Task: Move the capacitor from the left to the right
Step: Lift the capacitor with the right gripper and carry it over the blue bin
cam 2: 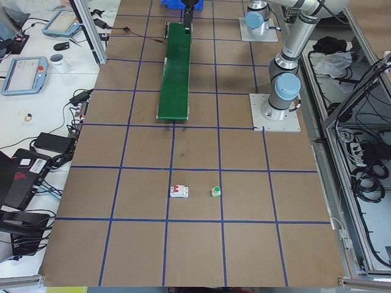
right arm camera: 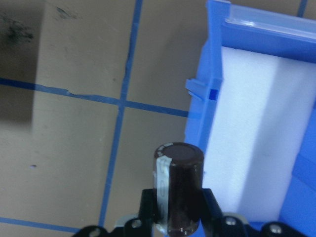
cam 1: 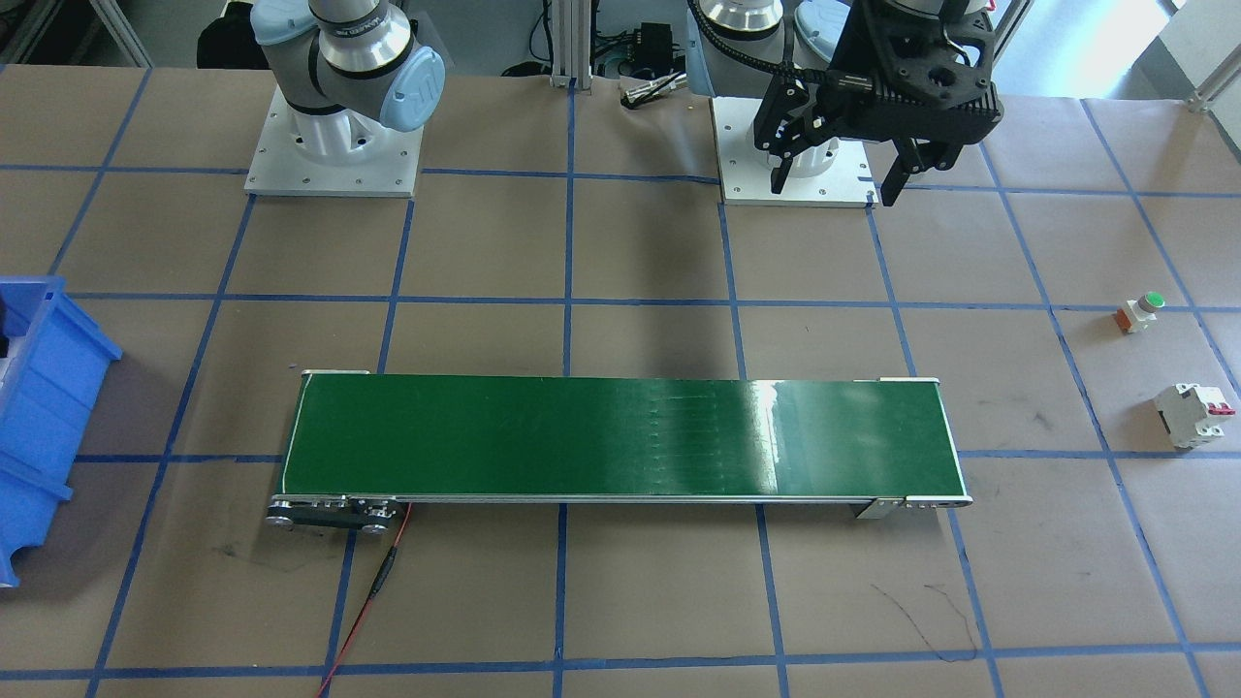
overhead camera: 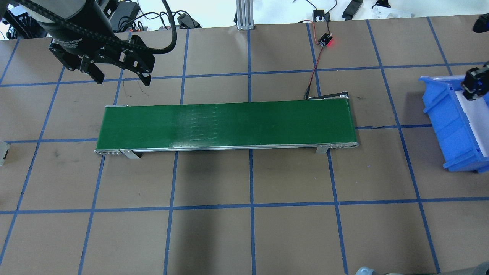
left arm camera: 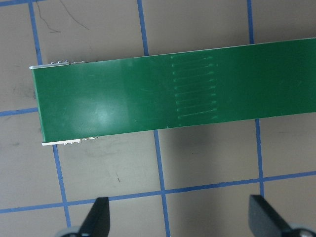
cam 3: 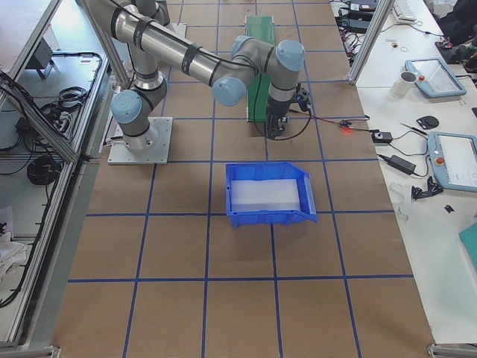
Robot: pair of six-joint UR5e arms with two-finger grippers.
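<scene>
Carrying the capacitor (right arm camera: pixel 178 190) over the near wall of the blue bin (right arm camera: pixel 256 163) and letting go only once it hangs above the white padding inside looks like the step in hand. Best done by travelling further in over the bin first, since at present the part sits right above the wall's rim, half over brown paper. Lowering before release would spare it a bounce. Keeping it upright, dark sleeve vertical and pale stripe to one side, should let it drop cleanly between the two pads.

Right claw (right arm camera: pixel 178 210) closed on the capacitor, one pad against each side of the sleeve, the rounded top standing proud above them. In the overhead view only a tip of the right claw (overhead camera: pixel 473 84) visible at the worktop's right edge, above the bin (overhead camera: pixel 447 126). Seen from the right end of the worktop, right arm bent at the elbow and reaching outward, wrist pointing straight down near the belt's end.

Left claw (overhead camera: pixel 118 74) wide open and holding nothing, hanging above the left part of the worktop, inward of the left end of the green belt (overhead camera: pixel 225 124). Both tips (left arm camera: pixel 96 222) visible at the bottom of its own camera, well apart.
</scene>
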